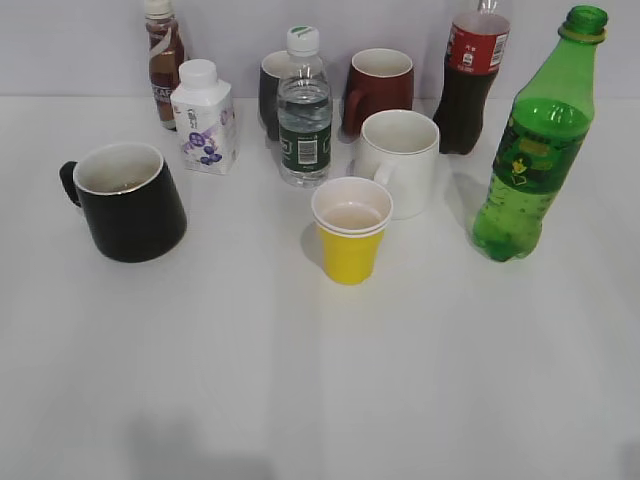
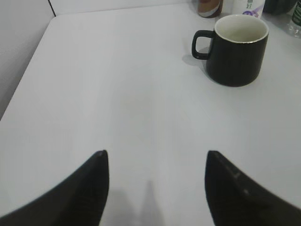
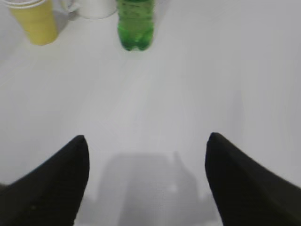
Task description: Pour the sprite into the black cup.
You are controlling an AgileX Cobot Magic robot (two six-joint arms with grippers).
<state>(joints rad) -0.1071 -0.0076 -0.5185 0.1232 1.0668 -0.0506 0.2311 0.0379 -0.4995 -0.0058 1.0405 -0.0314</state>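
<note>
While both my grippers' jaws gape wide and empty, the Sprite bottle (image 1: 534, 150) stands uncapped, well apart from the black mug (image 1: 128, 200).

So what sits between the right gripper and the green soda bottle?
Nothing. In the right wrist view, only bare white table lies between the open right gripper and the green soda bottle. The yellow cup stands off to the left.
</note>
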